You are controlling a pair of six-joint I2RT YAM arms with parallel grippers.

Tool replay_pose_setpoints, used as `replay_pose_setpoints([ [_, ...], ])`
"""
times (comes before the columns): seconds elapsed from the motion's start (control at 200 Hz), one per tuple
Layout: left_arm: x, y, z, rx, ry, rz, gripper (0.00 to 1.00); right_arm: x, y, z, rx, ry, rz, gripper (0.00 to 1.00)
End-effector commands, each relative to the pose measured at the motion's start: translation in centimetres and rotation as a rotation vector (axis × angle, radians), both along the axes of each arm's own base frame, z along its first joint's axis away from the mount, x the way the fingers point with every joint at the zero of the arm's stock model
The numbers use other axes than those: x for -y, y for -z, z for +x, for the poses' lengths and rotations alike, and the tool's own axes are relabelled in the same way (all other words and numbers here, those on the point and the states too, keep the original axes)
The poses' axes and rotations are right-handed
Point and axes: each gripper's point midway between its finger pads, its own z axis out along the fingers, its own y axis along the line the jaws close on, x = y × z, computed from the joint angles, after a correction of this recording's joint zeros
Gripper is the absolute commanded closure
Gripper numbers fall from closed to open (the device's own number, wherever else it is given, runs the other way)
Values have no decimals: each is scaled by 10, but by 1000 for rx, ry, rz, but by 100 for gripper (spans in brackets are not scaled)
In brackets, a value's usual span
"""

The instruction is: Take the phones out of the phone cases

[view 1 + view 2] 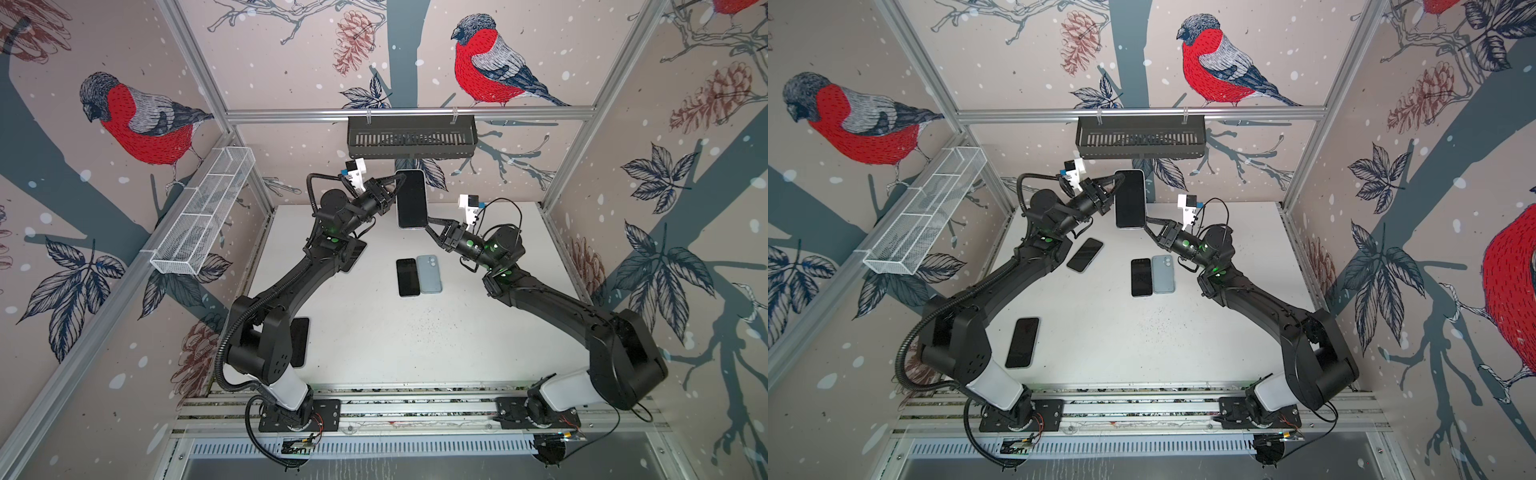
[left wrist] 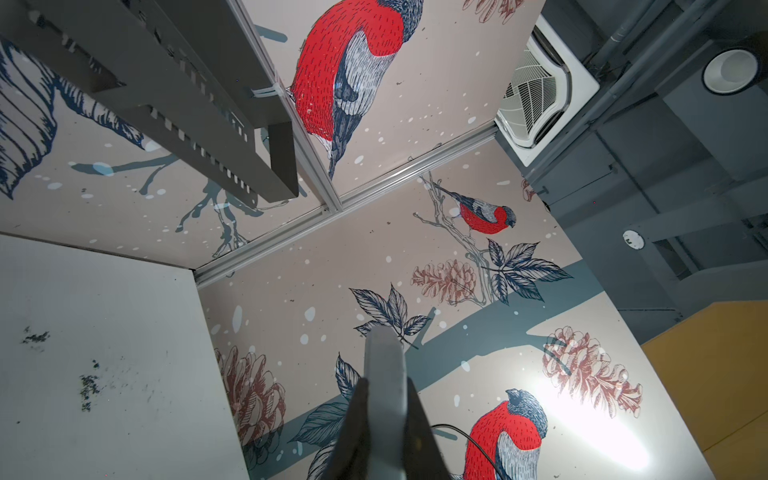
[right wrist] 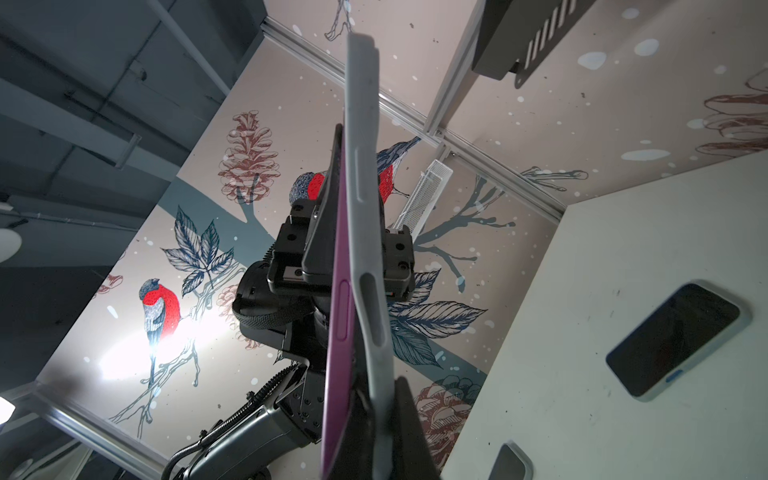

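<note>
Left end effector (image 1: 397, 189): closed on the upper left edge of the phone (image 1: 411, 199) in both top views. In the right wrist view one finger is seen on the purple side and the other behind the grey phone case (image 3: 365, 166), so both are judged to be clamped together.
Right end effector (image 1: 430, 227): closed at the lower right corner. The grey lip alone appears to be pinched, and the purple body is left outside the fingers.
Task's thing: held upright in the air at the upper middle of both top views, well clear of the counter (image 1: 374, 340), with the screen turned to the camera.
Reason for hold: opposite corners are taken so that the case can be peeled against a fixed anchor.
Seam: a gap is opened, widest near the right end effector and closing toward the left one.
Step judged: the peel is begun, the phone not yet out.
Risk: a drop is possible if the anchor slips.
</note>
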Motion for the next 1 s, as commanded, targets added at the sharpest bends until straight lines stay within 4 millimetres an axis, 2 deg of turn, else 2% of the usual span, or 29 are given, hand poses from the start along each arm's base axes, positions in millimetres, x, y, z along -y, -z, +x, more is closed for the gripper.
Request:
replay_pose_setpoints([
  [0.0, 6, 22, 4, 20, -34, 84, 93, 7, 9, -6, -15, 14, -39, 98],
  [0.155, 21, 66, 7, -36, -30, 159, 68, 28, 46, -5, -133, 77, -115, 99],
  [0.285, 40, 98, 9, -67, 3, 196, 55, 44, 71, -9, -201, 110, -160, 100],
  [0.345, 50, 110, 9, -81, 22, 211, 50, 51, 91, -7, -253, 136, -198, 100],
  [0.37, 54, 115, 9, -86, 29, 216, 47, 55, 88, -11, -245, 142, -194, 100],
  [0.455, 68, 128, 10, -97, 57, 227, 42, 66, 103, -14, -284, 166, -202, 100],
  [0.615, 90, 162, 13, -149, 101, 273, 25, 83, 129, -19, -347, 213, -244, 100],
  [0.735, 97, 179, 16, -173, 105, 303, 17, 95, 149, -21, -403, 240, -263, 100],
  [0.856, 102, 196, 18, -199, 116, 355, 15, 105, 164, -23, -440, 262, -276, 100],
  [0.996, 107, 202, 15, -198, 129, 379, 14, 114, 180, -24, -472, 277, -286, 100],
])
